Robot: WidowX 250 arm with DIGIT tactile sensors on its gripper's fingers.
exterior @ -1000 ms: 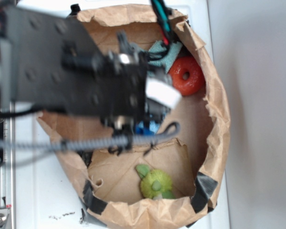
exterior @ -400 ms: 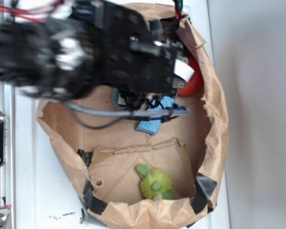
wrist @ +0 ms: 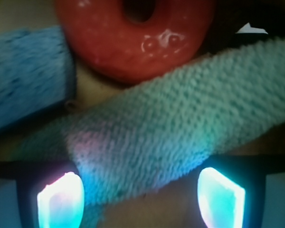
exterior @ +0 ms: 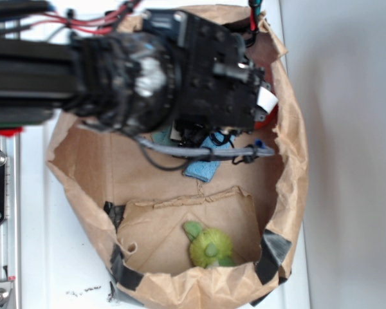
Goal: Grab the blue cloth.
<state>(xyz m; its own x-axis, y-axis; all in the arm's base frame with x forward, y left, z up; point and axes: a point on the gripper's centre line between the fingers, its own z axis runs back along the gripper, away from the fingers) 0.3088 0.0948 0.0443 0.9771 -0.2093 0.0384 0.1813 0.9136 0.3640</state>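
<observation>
Closest to the wrist camera, the gripper (wrist: 141, 199) shows two glowing fingertips (wrist: 59, 202) set wide apart at the bottom of the frame, with nothing pinched between them. Just beyond them a long pale teal-green terry cloth (wrist: 171, 128) runs diagonally across the view, its lower end passing between the spread tips, though whether the tips touch it is hard to judge from this blurred close-up. Behind the terry cloth, at the upper left, lies a blue sponge (wrist: 26, 78), brighter and sky-blue, beside the red ring (wrist: 133, 35), which fills the top centre and appears to rest against both. In the exterior view the black arm (exterior: 148, 77) reaches from the left over a crumpled brown paper bag (exterior: 289, 148) and hides most of the ring and terry cloth; a corner of the blue sponge (exterior: 202, 168) shows on the bag's floor just below the gripper body. Farther along the bag floor, well apart, sits a green plush toy (exterior: 209, 246) near a taped edge.
</observation>
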